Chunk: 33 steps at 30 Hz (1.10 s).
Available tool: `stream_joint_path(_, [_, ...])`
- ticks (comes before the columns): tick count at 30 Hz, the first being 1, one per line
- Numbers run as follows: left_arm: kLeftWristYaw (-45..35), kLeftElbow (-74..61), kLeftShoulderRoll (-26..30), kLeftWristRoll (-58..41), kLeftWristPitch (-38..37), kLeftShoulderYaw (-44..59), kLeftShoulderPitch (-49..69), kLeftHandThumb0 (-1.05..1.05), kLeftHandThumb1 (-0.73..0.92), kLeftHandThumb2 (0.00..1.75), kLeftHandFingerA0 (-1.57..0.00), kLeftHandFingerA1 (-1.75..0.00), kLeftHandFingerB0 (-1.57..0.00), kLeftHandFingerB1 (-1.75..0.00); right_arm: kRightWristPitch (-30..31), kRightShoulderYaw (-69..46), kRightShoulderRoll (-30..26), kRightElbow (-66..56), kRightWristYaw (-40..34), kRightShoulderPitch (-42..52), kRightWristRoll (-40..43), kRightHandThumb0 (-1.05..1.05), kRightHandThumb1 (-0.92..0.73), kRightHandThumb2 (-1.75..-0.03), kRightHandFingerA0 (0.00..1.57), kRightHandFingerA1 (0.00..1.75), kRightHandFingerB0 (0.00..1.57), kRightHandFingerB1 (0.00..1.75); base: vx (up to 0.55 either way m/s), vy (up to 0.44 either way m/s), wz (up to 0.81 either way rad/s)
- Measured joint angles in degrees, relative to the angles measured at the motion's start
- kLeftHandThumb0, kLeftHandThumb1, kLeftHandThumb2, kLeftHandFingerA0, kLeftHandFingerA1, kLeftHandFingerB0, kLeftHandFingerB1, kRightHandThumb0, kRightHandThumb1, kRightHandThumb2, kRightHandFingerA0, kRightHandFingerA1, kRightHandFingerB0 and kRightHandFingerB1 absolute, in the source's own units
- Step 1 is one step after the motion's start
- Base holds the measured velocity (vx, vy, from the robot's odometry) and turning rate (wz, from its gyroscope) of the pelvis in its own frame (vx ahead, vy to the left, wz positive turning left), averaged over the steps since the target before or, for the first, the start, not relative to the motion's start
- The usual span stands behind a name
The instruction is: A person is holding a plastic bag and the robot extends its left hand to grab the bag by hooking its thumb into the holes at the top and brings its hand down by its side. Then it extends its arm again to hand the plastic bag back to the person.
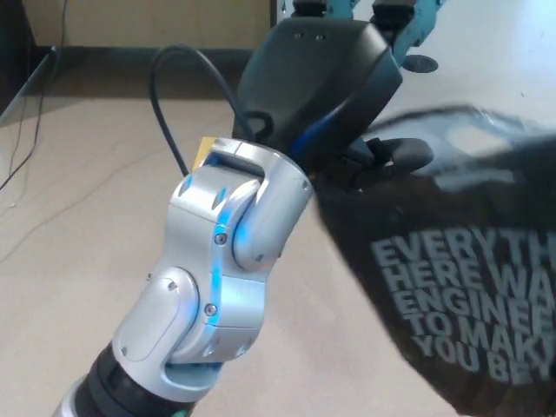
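One raised robot hand (pixel 326 74) hooking bag (pixel 452 261)

The plastic bag (pixel 434 261) fills the right side of the view, black and slightly glossy, hanging off the floor with its top edge up near the left hand (pixel 382 156), whose black fingers sit right at the bag's upper left corner. A pale cut-out hole shows near the top edge, blurred, and the body spreads wide down to the lower right corner. Grey block lettering runs across its face in five slanted lines, cut off at the right edge of the picture.
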Motion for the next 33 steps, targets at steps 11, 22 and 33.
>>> stream_joint_path(11, [2.9,-13.1,9.6,-2.1,-4.5,8.9,18.5,-0.58,0.36,0.78,-0.01,-0.34,0.00,-0.19,0.0,-0.7,0.0,0.0,-0.1,-0.8,0.1,-0.26,-0.67,-0.59,0.78,0.52,0.57,0.43,0.00,0.000,0.00])
stream_joint_path(22, [8.0,-6.7,12.8,-9.4,-15.2,18.5,34.9,-0.24,0.25,0.83,-0.07,-0.51,-0.07,-0.50,0.0,-0.8,0.6,0.0,-0.2,-1.0,0.1,-0.26,-0.68,-0.59,0.70,0.52,0.48,0.40,0.00,0.000,0.00])
stream_joint_path(33, [14.1,14.8,14.5,-14.5,-26.3,26.3,49.2,-0.25,0.32,0.88,-0.11,-0.53,-0.09,-0.50,0.0,-0.8,0.8,0.2,-0.3,-1.0,0.1,-0.26,-0.67,-0.59,0.70,0.52,0.49,0.40,0.00,0.000,0.00])
